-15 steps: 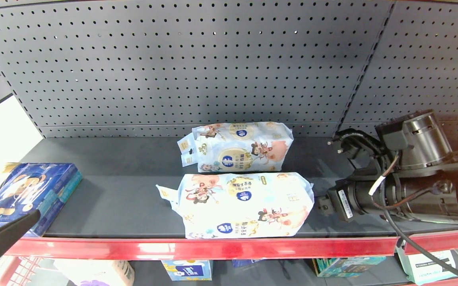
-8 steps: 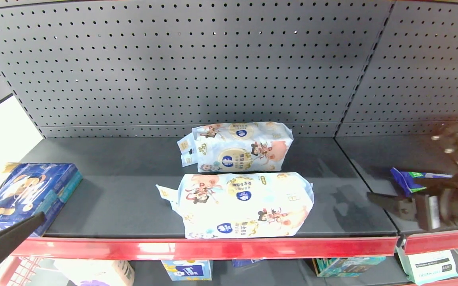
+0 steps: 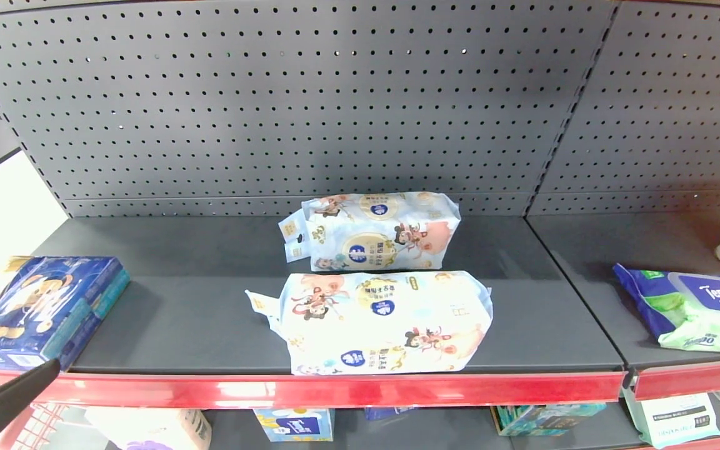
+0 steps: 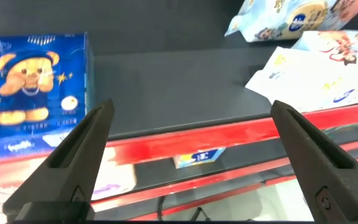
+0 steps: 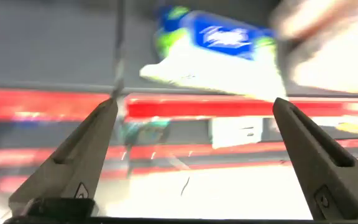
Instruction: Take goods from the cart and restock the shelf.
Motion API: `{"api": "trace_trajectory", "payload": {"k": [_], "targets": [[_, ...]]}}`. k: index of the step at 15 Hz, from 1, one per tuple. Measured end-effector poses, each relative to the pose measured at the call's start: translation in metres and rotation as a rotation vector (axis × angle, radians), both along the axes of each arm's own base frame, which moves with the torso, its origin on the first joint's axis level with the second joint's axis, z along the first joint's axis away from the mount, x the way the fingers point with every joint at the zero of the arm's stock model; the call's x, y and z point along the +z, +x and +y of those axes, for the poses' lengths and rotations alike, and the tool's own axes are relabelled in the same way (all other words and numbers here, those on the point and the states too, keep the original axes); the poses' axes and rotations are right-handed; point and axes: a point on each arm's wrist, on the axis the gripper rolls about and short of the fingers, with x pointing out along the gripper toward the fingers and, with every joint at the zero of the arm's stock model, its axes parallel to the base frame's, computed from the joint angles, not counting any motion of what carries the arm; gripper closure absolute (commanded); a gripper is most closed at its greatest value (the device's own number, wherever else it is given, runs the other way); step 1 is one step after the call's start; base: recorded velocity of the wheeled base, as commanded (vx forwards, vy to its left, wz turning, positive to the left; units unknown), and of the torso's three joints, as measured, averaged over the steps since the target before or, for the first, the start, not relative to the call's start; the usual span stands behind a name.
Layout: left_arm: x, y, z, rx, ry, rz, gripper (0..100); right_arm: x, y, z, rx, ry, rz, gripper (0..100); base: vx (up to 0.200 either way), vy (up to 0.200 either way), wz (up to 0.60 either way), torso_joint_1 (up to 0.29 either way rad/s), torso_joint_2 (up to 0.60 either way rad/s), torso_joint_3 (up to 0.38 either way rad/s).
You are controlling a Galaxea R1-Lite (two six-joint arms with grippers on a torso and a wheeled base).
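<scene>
Now, low in the frame, the left gripper (image 4: 191,109) is hanging wide open, gripping nothing, before the red-edged dark grey shelf (image 3: 197,294). The right gripper (image 5: 194,102) is gaping empty too. At centre, a pale cartoon-printed soft pack (image 3: 385,322) is lying by the lip, its twin (image 3: 375,231) sitting behind, near the grey pegboard (image 3: 272,94).

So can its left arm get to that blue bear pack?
Probably yes: the open left pincer hangs just before the shelf edge, with nothing between it and the blue bear pack.
</scene>
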Motion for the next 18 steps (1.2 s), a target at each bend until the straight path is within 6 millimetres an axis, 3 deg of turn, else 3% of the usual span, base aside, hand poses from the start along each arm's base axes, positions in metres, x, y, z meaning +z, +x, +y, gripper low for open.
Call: {"api": "trace_trajectory", "payload": {"k": [2,5,7,9,11,13,16,18], "targets": [[-0.009,-0.02,0.004,0.06,0.014,0.094,0,-0.006,-0.023,0.0,-0.094,0.004,-0.006,0,0.0,0.0,0.0,0.0,0.0,0.0],[-0.024,-0.053,0.009,0.187,-0.029,0.188,0,-0.034,-0.056,0.004,-0.141,0.049,0.075,0,0.0,0.0,0.0,0.0,0.0,0.0],[-0.027,-0.06,0.009,0.286,-0.077,0.175,0,-0.059,-0.057,0.006,-0.079,0.109,0.024,0,0.0,0.0,0.0,0.0,0.0,0.0],[-0.038,-0.061,0.008,0.384,-0.091,0.195,0,-0.09,-0.046,0.006,-0.007,0.128,-0.096,0,0.0,0.0,0.0,0.0,0.0,0.0],[-0.053,-0.066,0.006,0.367,-0.057,0.18,0,-0.111,-0.034,0.005,0.061,0.122,-0.28,0,0.0,0.0,0.0,0.0,0.0,0.0],[-0.07,-0.072,0.003,0.283,-0.006,0.087,0,-0.129,-0.033,0.005,0.114,0.136,-0.275,0,0.0,0.0,0.0,0.0,0.0,0.0],[-0.094,-0.065,0.003,0.214,0.044,-0.189,0,-0.138,-0.039,0.003,0.071,0.133,-0.316,0,0.0,0.0,0.0,0.0,0.0,0.0],[-0.111,-0.061,0.003,0.2,0.053,-0.24,0,-0.139,-0.041,0.001,0.034,0.123,-0.344,0,0.0,0.0,0.0,0.0,0.0,0.0]]}}
